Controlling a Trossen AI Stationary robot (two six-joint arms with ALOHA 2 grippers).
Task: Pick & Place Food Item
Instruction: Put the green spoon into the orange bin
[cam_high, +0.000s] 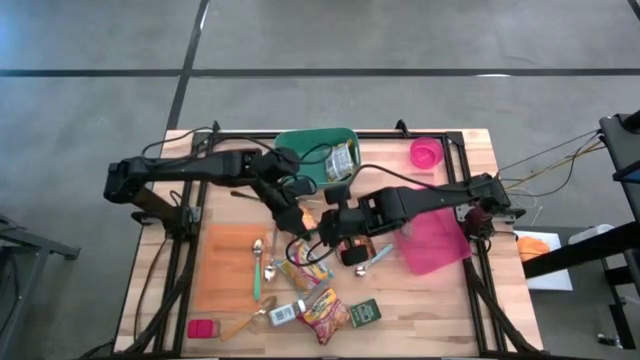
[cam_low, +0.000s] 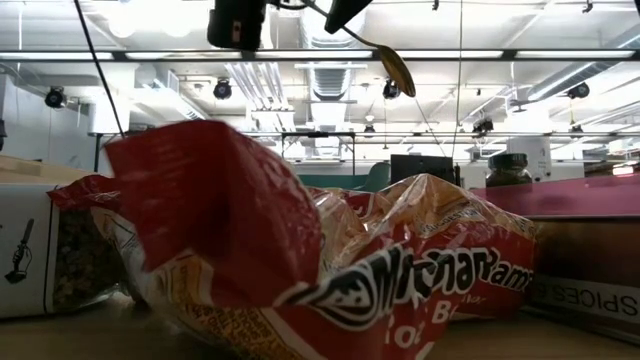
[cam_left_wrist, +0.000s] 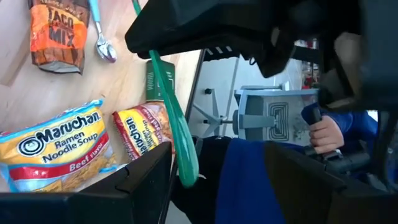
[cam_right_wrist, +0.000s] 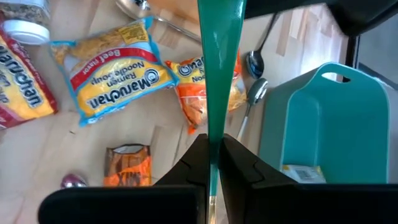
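Observation:
My right gripper (cam_right_wrist: 214, 146) is shut on a long green spoon (cam_right_wrist: 219, 74), above the middle of the table (cam_high: 322, 238). My left gripper (cam_left_wrist: 217, 155) stands open right beside it (cam_high: 298, 220). The spoon's handle end is in the gap between the left fingers, close to one of them. Below lie ramen packets (cam_right_wrist: 115, 71) (cam_left_wrist: 56, 149) (cam_low: 330, 260) and a taco mix pouch (cam_left_wrist: 59, 31), flat on the wood; no gripper touches them. My right gripper pinches the green spoon's narrow handle (cam_right_wrist: 214, 134) between its two fingers, slanting down from above. The spoon is lifted clear of the table and slants, its bowl end (cam_low: 396, 70) lowest. My left gripper: whether its finger (cam_left_wrist: 146, 180) touches the spoon's handle end, I cannot tell.
A green basket (cam_high: 318, 155) stands at the far middle, with a pink cup (cam_high: 425, 153) to its right. A pink board (cam_high: 432, 245) lies right and an orange mat (cam_high: 230, 265) left. Metal spoons (cam_right_wrist: 255, 74) and small packets are scattered near the front. A person's hand (cam_left_wrist: 323, 134) shows beyond the table.

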